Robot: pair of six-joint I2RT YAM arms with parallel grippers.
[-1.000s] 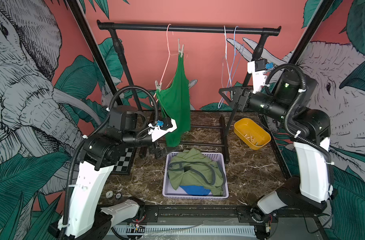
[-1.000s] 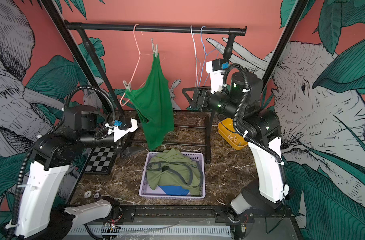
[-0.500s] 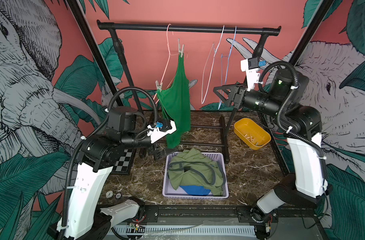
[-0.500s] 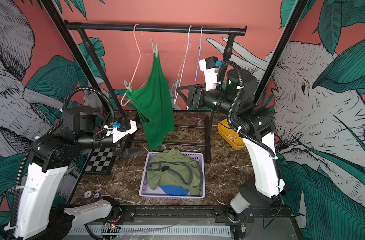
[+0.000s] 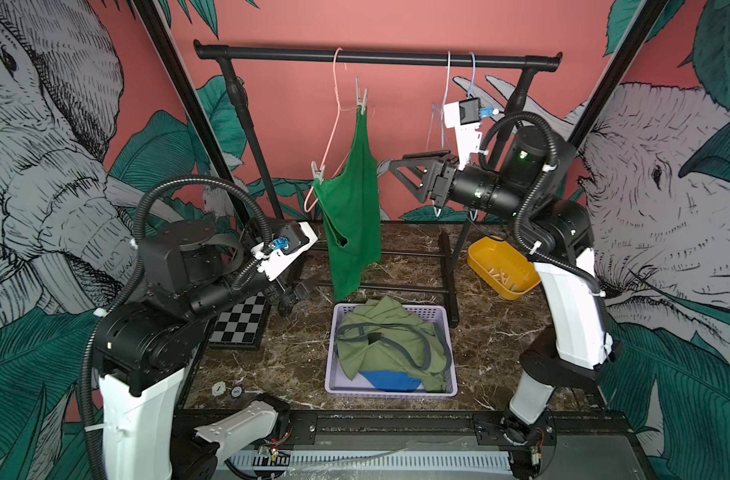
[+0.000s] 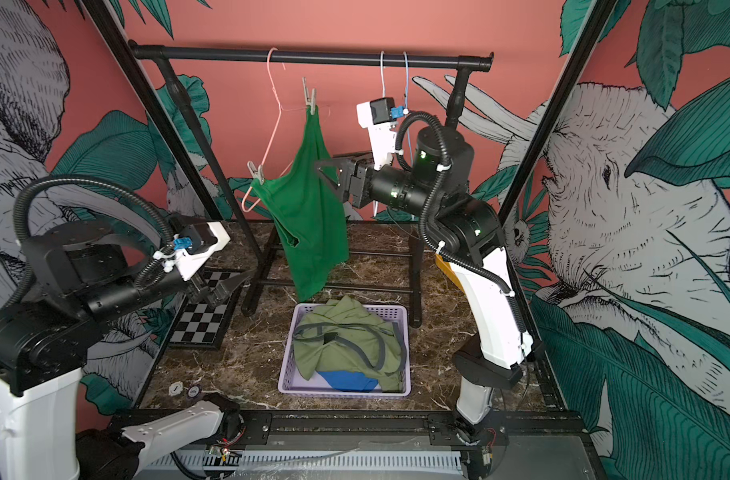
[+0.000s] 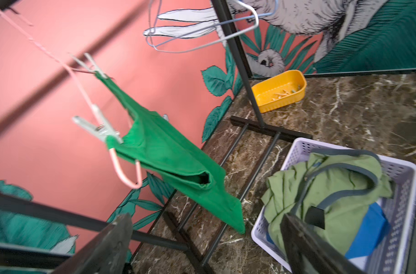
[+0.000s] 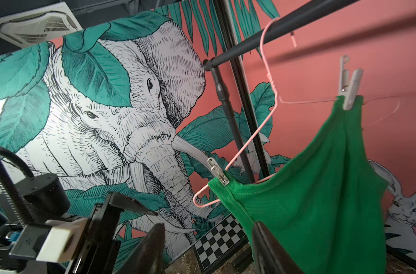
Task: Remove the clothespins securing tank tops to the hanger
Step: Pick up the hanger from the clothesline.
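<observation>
so the green tank top (image 8: 309, 201) is the last one clipped to the pink hanger (image 8: 273, 95), right claw (image 8: 208, 227) is spread and empty I think, next it probably needs to pinch the upper clothespin (image 8: 349, 87)

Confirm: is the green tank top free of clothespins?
No, an upper clothespin and a lower clothespin both clip the green tank top to the pink hanger.

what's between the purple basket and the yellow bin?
The rack's black foot bar lies between the purple basket and the yellow bin, clear in a top view and the left wrist view.
</observation>
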